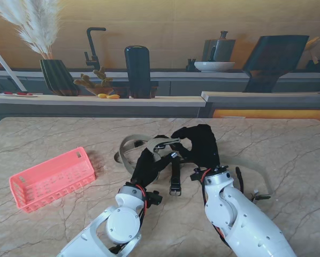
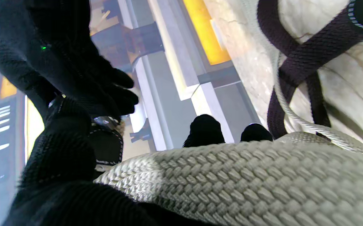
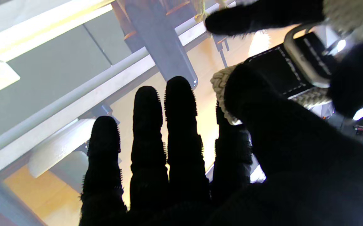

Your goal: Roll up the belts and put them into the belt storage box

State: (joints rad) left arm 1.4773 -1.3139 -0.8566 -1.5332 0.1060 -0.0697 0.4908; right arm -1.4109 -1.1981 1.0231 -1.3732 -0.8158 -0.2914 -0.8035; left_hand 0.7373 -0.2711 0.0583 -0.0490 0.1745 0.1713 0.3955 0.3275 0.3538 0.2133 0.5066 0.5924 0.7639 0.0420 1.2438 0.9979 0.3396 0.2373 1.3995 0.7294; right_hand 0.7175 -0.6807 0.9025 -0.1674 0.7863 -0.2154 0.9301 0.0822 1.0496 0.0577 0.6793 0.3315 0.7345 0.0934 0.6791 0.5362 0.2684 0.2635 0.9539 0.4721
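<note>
Both white arms rise from the near edge of the veined marble table (image 1: 267,144) and meet at its middle, black-gloved hands lifted close together. The left hand (image 1: 147,165) is closed on the pale grey woven belt (image 2: 238,179), whose webbing lies across its palm. The right hand (image 1: 200,143) pinches the same belt's end between thumb and forefinger, just beside the metal buckle on a stitched black tab (image 3: 297,67); its other three fingers (image 3: 147,131) stand straight and spread. A dark woven belt (image 1: 174,174) hangs between the wrists, partly hidden by the hands; who holds it I cannot tell. The pink plastic mesh storage box (image 1: 52,179) sits well apart on the left.
</note>
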